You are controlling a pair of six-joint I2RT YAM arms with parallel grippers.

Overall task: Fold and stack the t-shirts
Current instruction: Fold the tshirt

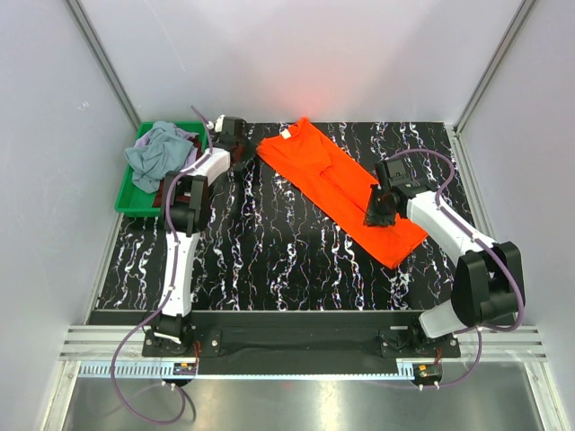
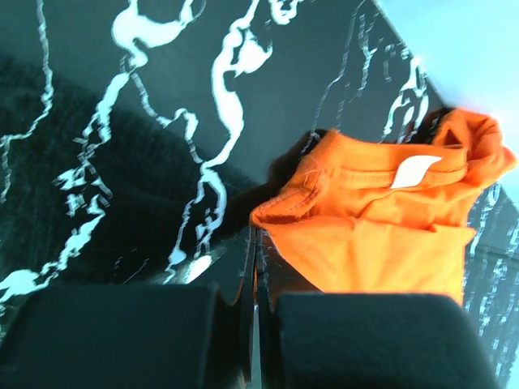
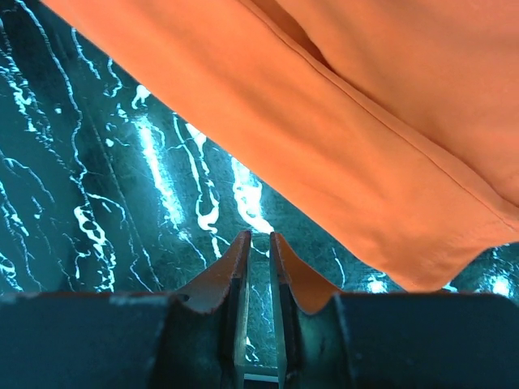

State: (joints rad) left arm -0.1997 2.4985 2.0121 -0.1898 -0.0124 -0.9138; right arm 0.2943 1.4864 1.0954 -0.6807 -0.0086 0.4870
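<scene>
The bright orange-red t-shirt lies folded into a long strip, running diagonally across the black marbled table. Its white neck label is at the far-left end. My left gripper is at that end, low on the table. In the left wrist view the left gripper is shut, with the shirt's collar-side corner at its tips. My right gripper hangs over the shirt's near-right part. In the right wrist view the right gripper is only narrowly open, nothing between its fingers, and the shirt's edge is just ahead.
A green plastic bin stands at the table's far-left corner with a crumpled grey-blue shirt and other cloth in it. White walls with metal posts close in the back and both sides. The arm bases are bolted along the near edge.
</scene>
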